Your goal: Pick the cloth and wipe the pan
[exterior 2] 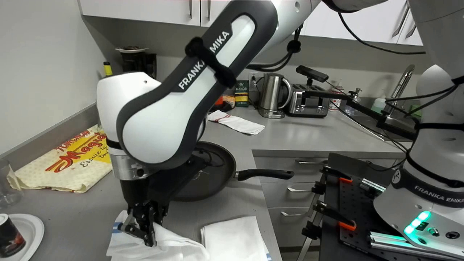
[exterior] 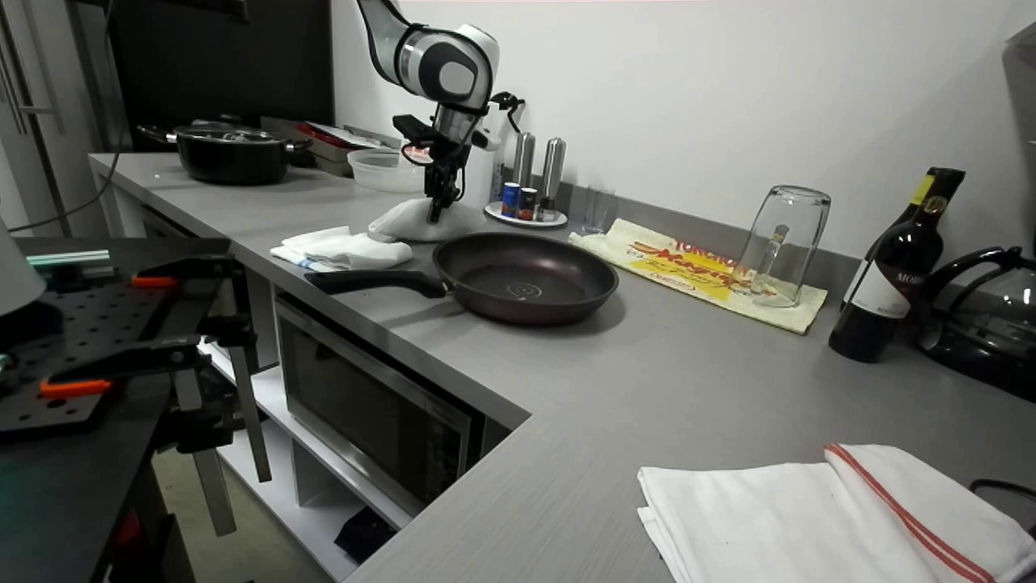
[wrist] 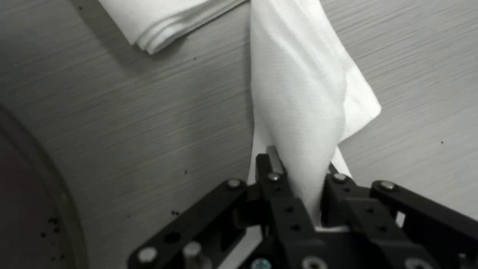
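Note:
A white cloth [exterior: 405, 221] with a blue stripe lies crumpled on the grey counter; it also shows in an exterior view [exterior 2: 168, 243] and in the wrist view [wrist: 298, 86]. My gripper [exterior: 438, 212] points down into it, also seen in an exterior view [exterior 2: 143, 233]. In the wrist view the gripper [wrist: 304, 166] is closed around a bunched fold, its fingers apart by the cloth's thickness. A dark frying pan [exterior: 526, 279] with a black handle sits beside the cloth, upright; its rim shows in the wrist view [wrist: 56, 186], with dark specks inside.
A folded white cloth [exterior: 348, 251] lies between the held cloth and the counter edge. A yellow printed towel [exterior: 688, 271] with an upturned glass jug [exterior: 781, 251] lies along the wall. A plate [exterior: 526, 220] with small cans, a wine bottle [exterior: 890, 267] and a red-striped cloth [exterior: 809, 510] stand around.

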`<state>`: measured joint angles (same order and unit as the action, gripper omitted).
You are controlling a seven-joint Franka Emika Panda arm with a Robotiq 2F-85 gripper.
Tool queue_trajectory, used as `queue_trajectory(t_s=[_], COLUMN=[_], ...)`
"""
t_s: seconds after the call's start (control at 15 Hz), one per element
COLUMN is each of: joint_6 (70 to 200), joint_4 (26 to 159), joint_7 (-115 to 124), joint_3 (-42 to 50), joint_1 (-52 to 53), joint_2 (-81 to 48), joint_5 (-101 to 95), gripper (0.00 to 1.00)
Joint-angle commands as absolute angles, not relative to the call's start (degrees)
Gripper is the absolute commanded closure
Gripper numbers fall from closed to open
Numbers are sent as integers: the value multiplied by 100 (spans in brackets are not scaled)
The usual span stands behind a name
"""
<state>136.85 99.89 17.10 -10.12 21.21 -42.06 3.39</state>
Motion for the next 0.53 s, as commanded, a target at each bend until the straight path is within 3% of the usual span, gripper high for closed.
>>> queue_trajectory(t_s=[0.0, 0.47], joint_6=[13342, 12816], joint_4=[10402, 10575], joint_7=[1647, 1575], joint_3=[-866, -761], joint_1=[2141, 1643], joint_2=[-3373, -2028], joint_5=[102, 139], gripper=[95, 95])
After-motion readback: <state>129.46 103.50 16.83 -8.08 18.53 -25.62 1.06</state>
